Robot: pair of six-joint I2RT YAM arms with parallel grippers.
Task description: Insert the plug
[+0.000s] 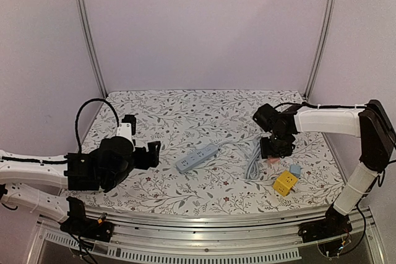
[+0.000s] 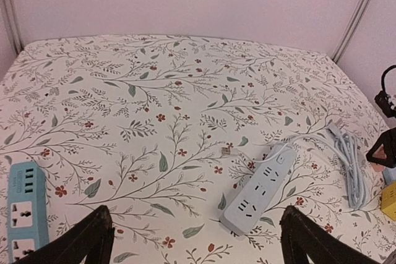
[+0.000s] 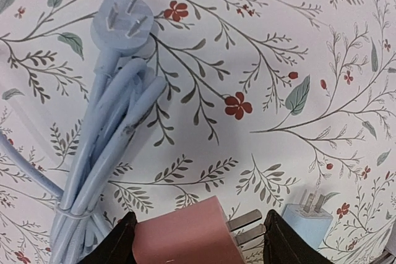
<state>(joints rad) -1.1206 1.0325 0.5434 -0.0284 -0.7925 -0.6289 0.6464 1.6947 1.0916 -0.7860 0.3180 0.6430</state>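
A pink plug (image 3: 185, 233) is held just above the flowered cloth with its two metal prongs pointing right; it shows as a pink spot in the top view (image 1: 271, 161). My right gripper (image 3: 198, 239) is low over the cloth, its jaws closed on the plug, the left finger against its body, the right finger at the prong tips. A grey-blue power strip (image 1: 198, 157) lies mid-table, sockets up, also in the left wrist view (image 2: 260, 190). My left gripper (image 2: 192, 239) is open and empty, hovering near-left of the strip.
The strip's bundled cable (image 3: 105, 140) and its own three-pin plug (image 3: 122, 26) lie just left of the right gripper. A light blue adapter (image 3: 309, 217) and a yellow cube (image 1: 285, 183) sit close on the right. A teal power strip (image 2: 25, 208) lies at far left.
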